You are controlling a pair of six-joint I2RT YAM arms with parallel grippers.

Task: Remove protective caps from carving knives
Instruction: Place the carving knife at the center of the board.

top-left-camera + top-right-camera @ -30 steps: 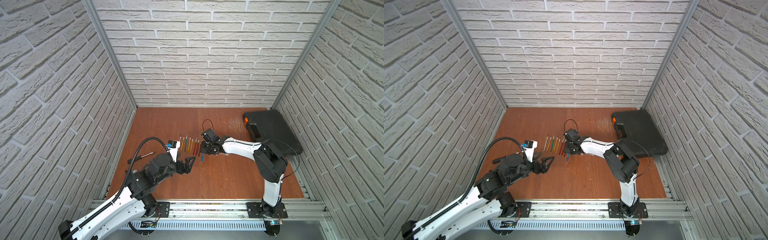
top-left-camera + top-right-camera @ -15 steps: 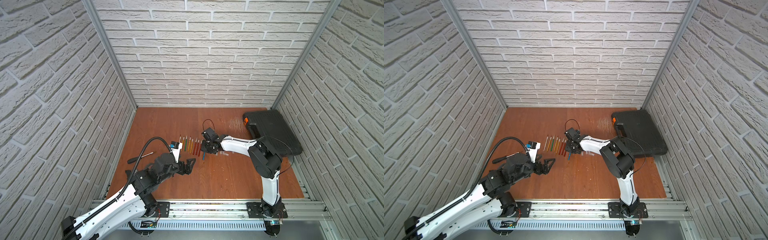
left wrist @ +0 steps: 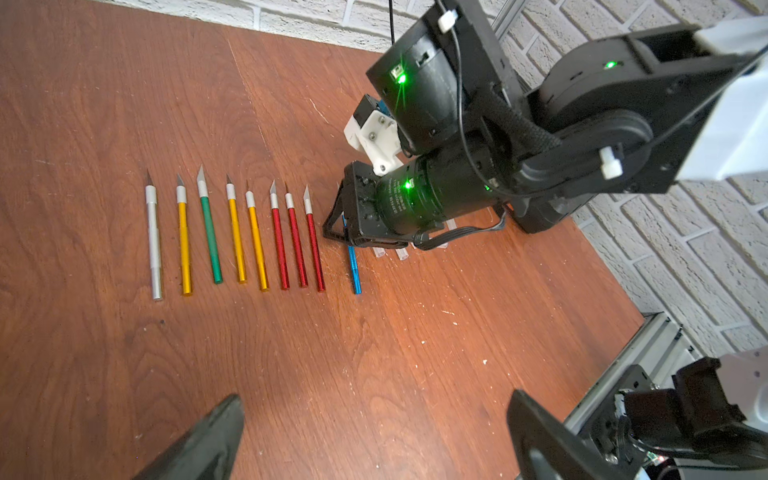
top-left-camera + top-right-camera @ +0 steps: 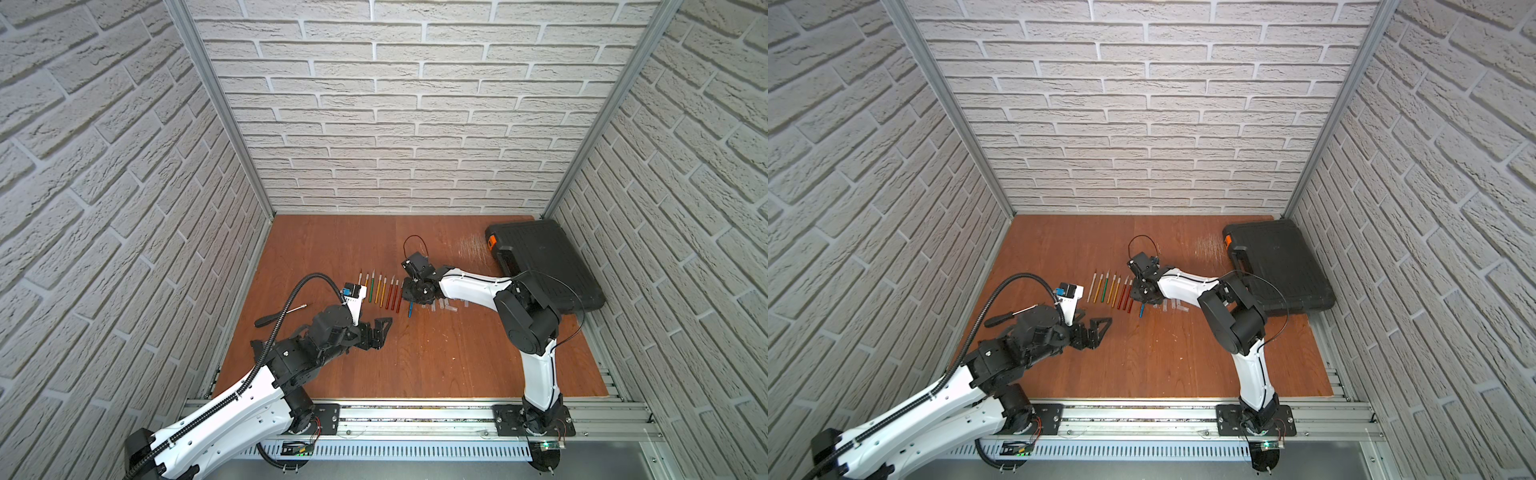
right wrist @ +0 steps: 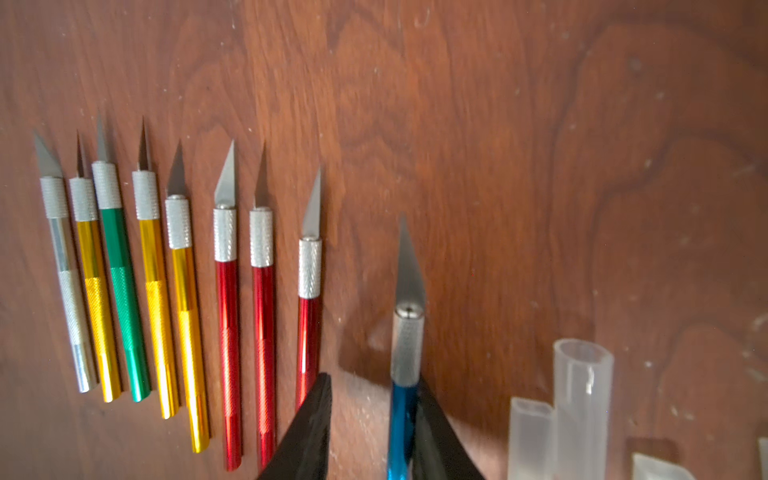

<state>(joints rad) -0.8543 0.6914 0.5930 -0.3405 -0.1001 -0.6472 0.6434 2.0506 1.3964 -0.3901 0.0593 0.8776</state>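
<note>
Several carving knives [image 4: 380,291] [image 5: 226,291] lie in a row on the wooden table, blades bare, with silver, gold, green and red handles. A blue knife [image 5: 405,353] [image 4: 410,309] lies just right of the row. My right gripper [image 5: 374,380] [image 4: 409,291] straddles it with its jaws apart; the handle lies against one finger, with a gap to the other. Loose protective caps [image 5: 582,395] [image 4: 442,308] lie beside the blue knife. My left gripper [image 3: 374,399] [image 4: 376,332] hangs wide open over bare table in front of the row, holding nothing.
A black-handled screwdriver [image 4: 282,314] lies at the left of the table. A closed black case [image 4: 544,266] with an orange latch sits at the back right. Brick walls close in three sides, and a metal rail runs along the front edge.
My right gripper's jaws have parted from shut, leaving the blue knife lying on the table. My left gripper stays wide open and has barely shifted.
</note>
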